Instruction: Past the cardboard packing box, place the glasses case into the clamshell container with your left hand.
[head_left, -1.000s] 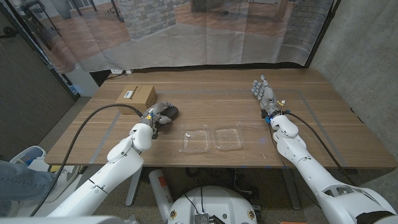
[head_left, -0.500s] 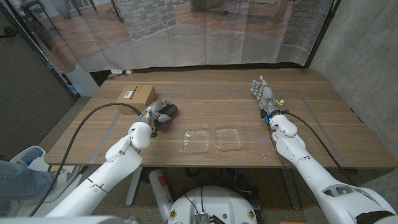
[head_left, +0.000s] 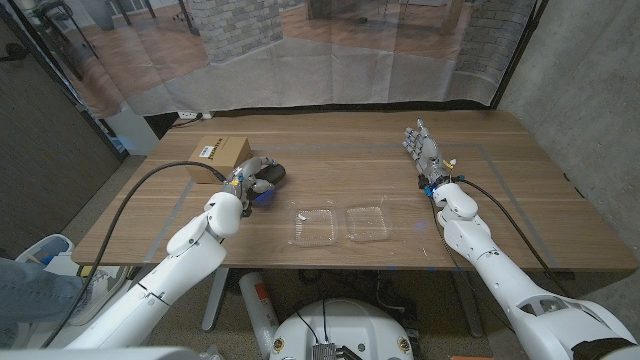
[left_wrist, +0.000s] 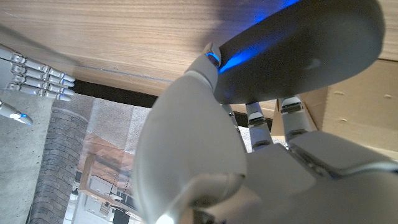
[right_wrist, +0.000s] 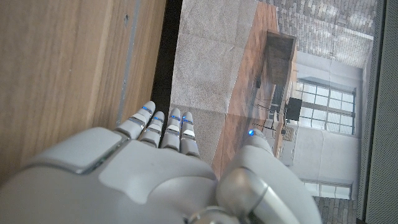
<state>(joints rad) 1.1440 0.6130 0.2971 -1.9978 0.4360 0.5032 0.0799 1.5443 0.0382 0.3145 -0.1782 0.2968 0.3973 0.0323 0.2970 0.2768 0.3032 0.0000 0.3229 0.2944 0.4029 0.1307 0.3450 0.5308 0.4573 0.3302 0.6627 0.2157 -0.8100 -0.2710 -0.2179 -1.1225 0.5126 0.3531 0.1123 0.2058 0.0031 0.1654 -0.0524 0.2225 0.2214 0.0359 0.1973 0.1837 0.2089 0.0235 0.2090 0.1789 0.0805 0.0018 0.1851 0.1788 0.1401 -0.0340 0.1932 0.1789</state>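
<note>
Dark glasses case (head_left: 268, 174), gripped in the left robot hand (head_left: 252, 180), stays beside the cardboard packing box (head_left: 220, 153), away from the clamshell container (head_left: 340, 224); right robot hand (head_left: 424, 152) waits spread, empty.

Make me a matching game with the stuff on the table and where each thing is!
Things:
1. glasses case
2. cardboard box
3. clamshell
4. right hand

Places or states:
A. lying open near the table's front edge
B. held in the left hand
C. empty, fingers straight
D. at the table's left back part

Pairs: 1-B, 2-D, 3-A, 4-C
</note>
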